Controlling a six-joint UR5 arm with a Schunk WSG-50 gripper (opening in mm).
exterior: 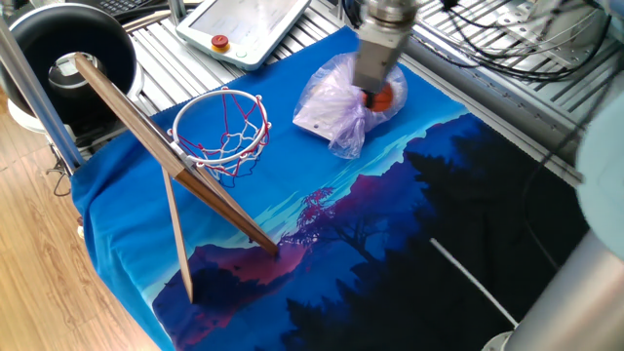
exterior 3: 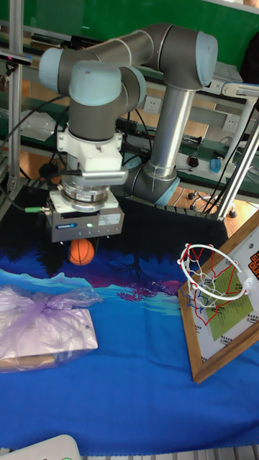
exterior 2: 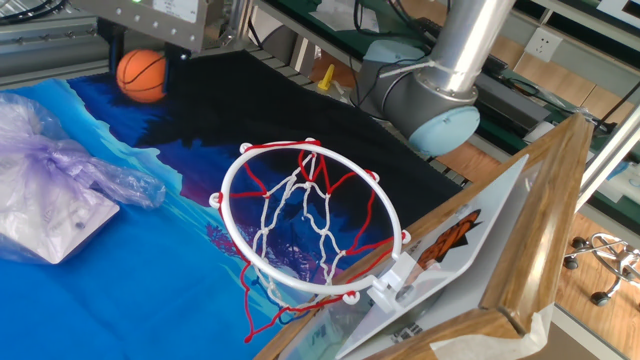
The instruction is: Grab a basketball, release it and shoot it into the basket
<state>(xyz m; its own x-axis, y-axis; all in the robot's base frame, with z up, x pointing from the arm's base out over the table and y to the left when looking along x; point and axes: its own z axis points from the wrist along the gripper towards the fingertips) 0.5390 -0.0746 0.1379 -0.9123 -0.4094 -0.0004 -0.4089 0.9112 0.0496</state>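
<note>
The small orange basketball (exterior 2: 142, 77) sits between the dark fingers of my gripper (exterior 2: 142, 68), which is shut on it well above the blue cloth. In one fixed view the basketball (exterior: 379, 97) peeks out below the gripper (exterior: 375, 95), right beside the lilac bag (exterior: 331, 107). The tall fixed view shows the basketball (exterior 3: 81, 252) directly under the gripper (exterior 3: 81, 246) body. The basket (exterior: 222, 125), with white rim and white-and-red net, stands on its wooden backboard (exterior: 146, 136) to the left of the bag. The basket (exterior 2: 305, 215) fills the middle of the other fixed view, and the basket (exterior 3: 206, 277) is at the right in the tall fixed view.
A translucent lilac bag (exterior 3: 43, 320) lies on the blue printed cloth (exterior: 390, 234) beside the gripper. A black round tub (exterior: 73, 49) stands behind the backboard. A white teach pendant (exterior: 249, 24) lies at the table's far edge. Cables run along the metal rail (exterior: 526, 58).
</note>
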